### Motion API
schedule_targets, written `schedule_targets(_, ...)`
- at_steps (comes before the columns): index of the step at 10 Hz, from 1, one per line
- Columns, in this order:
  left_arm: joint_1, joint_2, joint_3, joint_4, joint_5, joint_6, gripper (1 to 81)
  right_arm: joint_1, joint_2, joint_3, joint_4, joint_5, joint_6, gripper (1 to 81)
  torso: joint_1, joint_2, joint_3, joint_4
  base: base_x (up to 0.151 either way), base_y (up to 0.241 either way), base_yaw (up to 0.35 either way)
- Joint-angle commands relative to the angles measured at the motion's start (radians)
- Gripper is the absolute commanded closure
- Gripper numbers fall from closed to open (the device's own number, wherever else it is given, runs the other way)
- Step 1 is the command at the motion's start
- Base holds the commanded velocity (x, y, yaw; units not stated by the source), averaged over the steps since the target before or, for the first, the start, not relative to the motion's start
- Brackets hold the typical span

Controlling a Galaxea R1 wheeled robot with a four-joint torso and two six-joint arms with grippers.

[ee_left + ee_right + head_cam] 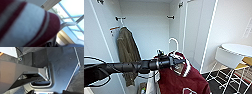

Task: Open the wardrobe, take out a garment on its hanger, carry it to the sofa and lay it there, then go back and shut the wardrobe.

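Note:
The wardrobe (149,27) stands open in front of me, with its right door (194,30) swung out. My left arm reaches in from the left, and the left gripper (180,61) is shut on the thin white hanger (174,41) at its neck. The hook curves up free in front of the wardrobe's interior. The maroon garment (184,80), with white sleeves and a striped collar, hangs below the gripper. The left wrist view has that striped collar (25,25) pressed close to the camera.
An olive-brown jacket (127,52) hangs on the left side inside the wardrobe. A white chair (229,60) with thin metal legs and a round white table (239,48) stand to the right on a dark floor. Small items lie on the wardrobe's bottom (142,88).

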Motion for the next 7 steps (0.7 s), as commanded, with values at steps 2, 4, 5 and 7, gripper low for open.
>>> schedule_targets(2,-0.182,0.029,0.021,0.026,-0.035,0.015,81.1,-0.007,-0.003,0.01,-0.044,-0.021,-0.004,1.0,0.0,0.0,0.0,0.0,0.0,0.0,-0.236)
schedule_targets(4,-0.185,0.058,0.007,0.026,-0.033,0.015,81.1,-0.009,-0.003,0.012,-0.05,-0.008,-0.004,1.0,0.0,0.0,-0.096,0.0,0.0,0.0,-0.236)
schedule_targets(5,-0.185,0.064,0.004,0.028,-0.033,0.017,81.1,-0.007,-0.004,0.015,-0.05,-0.008,-0.004,1.0,-0.001,0.0,-0.068,0.0,0.0,0.0,-0.236)
schedule_targets(7,-0.188,0.086,-0.008,0.031,-0.033,0.017,81.1,-0.006,-0.004,0.015,-0.048,-0.008,-0.004,1.0,-0.001,0.0,-0.058,0.0,0.0,0.0,-0.24)
